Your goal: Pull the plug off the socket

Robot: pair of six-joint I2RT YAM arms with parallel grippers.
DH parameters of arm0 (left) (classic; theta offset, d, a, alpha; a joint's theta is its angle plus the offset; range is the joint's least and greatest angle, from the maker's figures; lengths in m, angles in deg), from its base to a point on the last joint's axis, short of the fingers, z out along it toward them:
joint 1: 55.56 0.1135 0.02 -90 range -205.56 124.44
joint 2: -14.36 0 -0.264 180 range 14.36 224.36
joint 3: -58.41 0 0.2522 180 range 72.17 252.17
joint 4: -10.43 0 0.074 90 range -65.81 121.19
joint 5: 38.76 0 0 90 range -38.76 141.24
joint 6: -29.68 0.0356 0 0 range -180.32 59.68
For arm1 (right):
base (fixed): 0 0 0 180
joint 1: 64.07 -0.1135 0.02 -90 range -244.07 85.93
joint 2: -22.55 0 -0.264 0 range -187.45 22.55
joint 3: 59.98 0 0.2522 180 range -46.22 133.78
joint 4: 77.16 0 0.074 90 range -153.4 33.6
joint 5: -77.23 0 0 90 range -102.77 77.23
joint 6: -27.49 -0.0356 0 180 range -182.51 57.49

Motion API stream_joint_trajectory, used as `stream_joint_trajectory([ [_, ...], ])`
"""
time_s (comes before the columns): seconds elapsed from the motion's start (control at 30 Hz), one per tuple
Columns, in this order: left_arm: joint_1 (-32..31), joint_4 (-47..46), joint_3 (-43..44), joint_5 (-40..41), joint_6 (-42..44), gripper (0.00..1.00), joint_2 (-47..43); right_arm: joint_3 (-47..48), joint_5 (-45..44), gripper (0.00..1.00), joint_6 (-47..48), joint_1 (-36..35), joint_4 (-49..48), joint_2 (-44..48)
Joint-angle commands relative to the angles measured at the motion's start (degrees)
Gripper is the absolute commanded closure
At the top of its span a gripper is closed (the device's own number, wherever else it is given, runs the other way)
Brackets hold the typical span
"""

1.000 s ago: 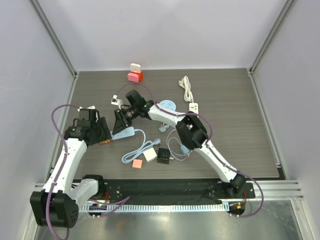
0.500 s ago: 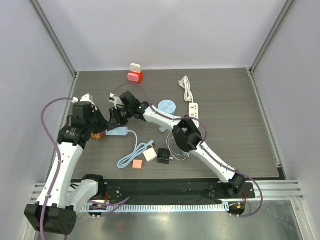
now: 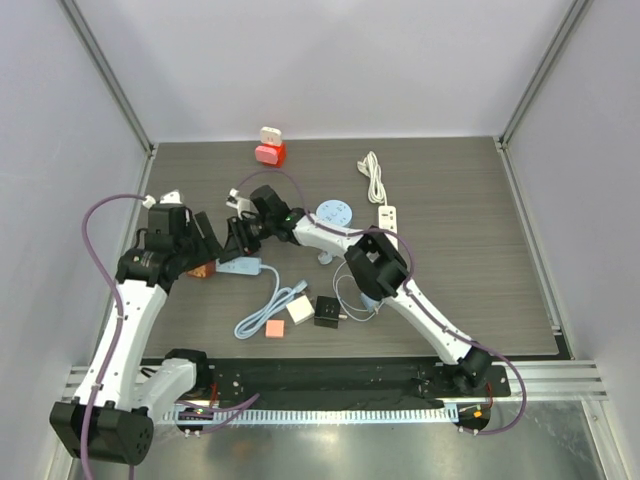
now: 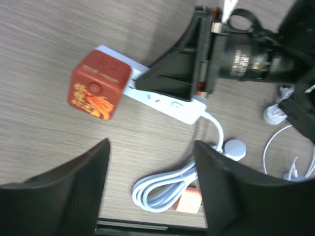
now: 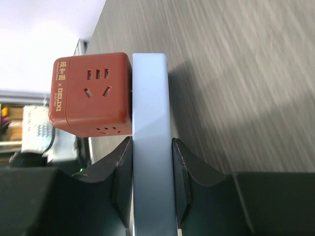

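Note:
A red cube plug (image 4: 98, 92) sits plugged into the end of a pale blue socket strip (image 4: 170, 104) lying on the table. My right gripper (image 5: 151, 145) is shut on the strip's body, jaws pressed on both flat sides, with the red cube (image 5: 91, 93) just beyond them. My left gripper (image 4: 151, 147) is open and empty, held above the table with the cube beyond its fingertips, not touching it. In the top view the cube (image 3: 203, 270) and strip (image 3: 243, 266) lie by the fingertips of both grippers.
A coiled pale cable (image 3: 268, 305), an orange-pink square (image 3: 272, 328), a white cube (image 3: 300, 311) and a black adapter (image 3: 327, 311) lie near the front. A round blue disc (image 3: 335, 212) and white strip (image 3: 386, 214) lie to the right. Red and pink blocks (image 3: 270, 152) stand at the back.
The right gripper lowered the strip and cube a little. The left gripper moved up and back.

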Motion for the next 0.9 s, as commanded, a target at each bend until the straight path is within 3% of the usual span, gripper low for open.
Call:
stream_joint_trajectory([
  [0.0,0.07,-1.29,0.44,-0.81,1.42,0.28,1.74,-8.46,1.95,0.99,0.19,2.40,5.26,2.64],
  [0.03,-0.02,-1.65,0.00,-1.95,1.42,0.23,2.09,-9.86,3.09,0.99,0.37,2.93,5.00,3.35],
  [0.2,0.07,-2.09,-0.44,-2.84,3.51,0.17,7.61,-14.97,11.97,0.99,1.95,5.83,4.73,6.16],
  [0.53,0.07,-6.39,-2.29,-4.60,8.71,0.17,15.88,-15.06,18.83,0.99,-0.68,6.10,0.78,5.56],
  [0.7,-0.20,-10.44,-1.50,-10.49,9.41,0.18,18.35,-14.10,19.36,0.99,-2.18,6.01,-0.45,4.41],
  [0.87,-0.37,-8.33,0.96,-10.92,11.52,0.18,26.07,-15.15,20.94,0.99,-6.48,6.01,-5.80,4.15],
])
